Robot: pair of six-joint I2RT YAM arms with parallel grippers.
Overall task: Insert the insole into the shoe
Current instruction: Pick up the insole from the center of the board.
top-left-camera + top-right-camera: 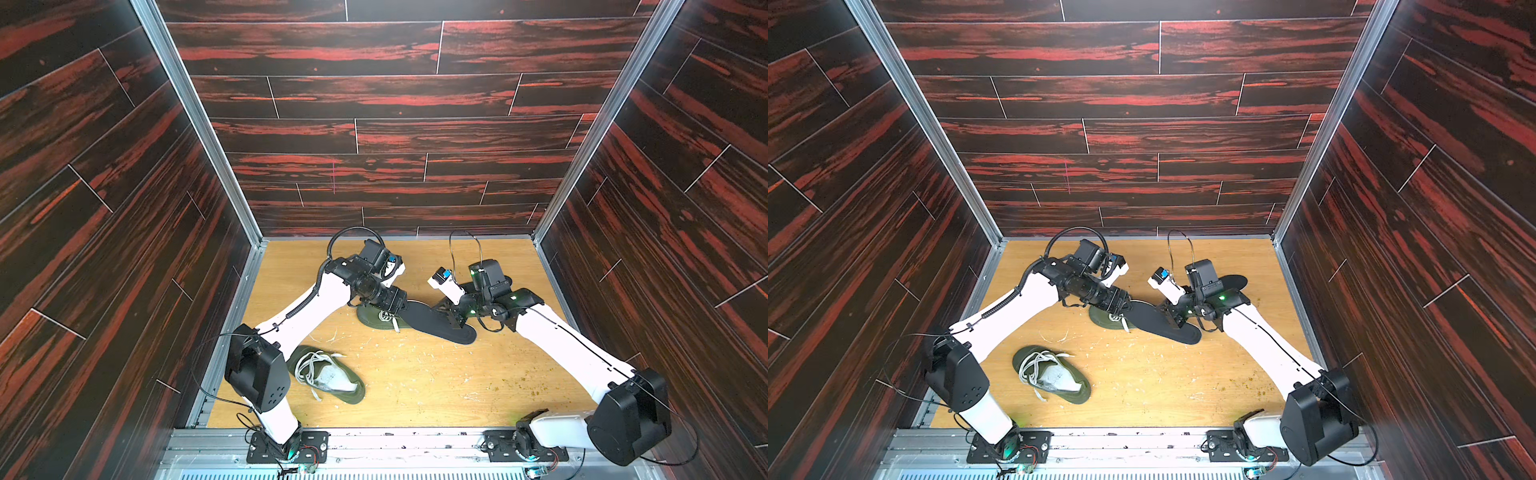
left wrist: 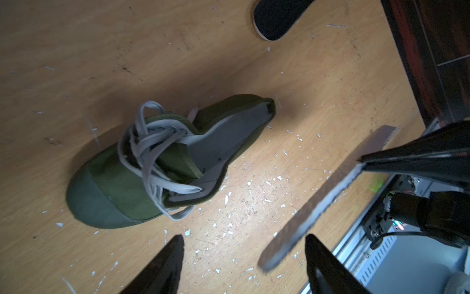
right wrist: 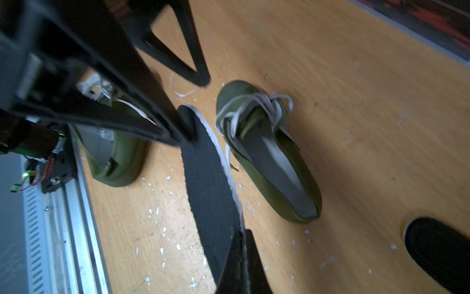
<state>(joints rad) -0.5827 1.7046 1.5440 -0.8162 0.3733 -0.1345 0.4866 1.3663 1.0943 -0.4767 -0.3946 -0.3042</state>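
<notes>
The right tool [image 3: 243,235] is clenched on the black insole [image 1: 430,323], held over the bench [image 1: 415,386] just beside the far green shoe [image 2: 152,165], which shows only grey lining inside. The left tool [image 2: 244,241] is released, its fingers straddling the insole's free end. A second shoe [image 1: 328,374] and a second insole [image 1: 1233,282] lie well apart.

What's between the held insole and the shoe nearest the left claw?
Nothing but bare, white-flecked table separates insole and shoe; the left wrist view shows it.
</notes>
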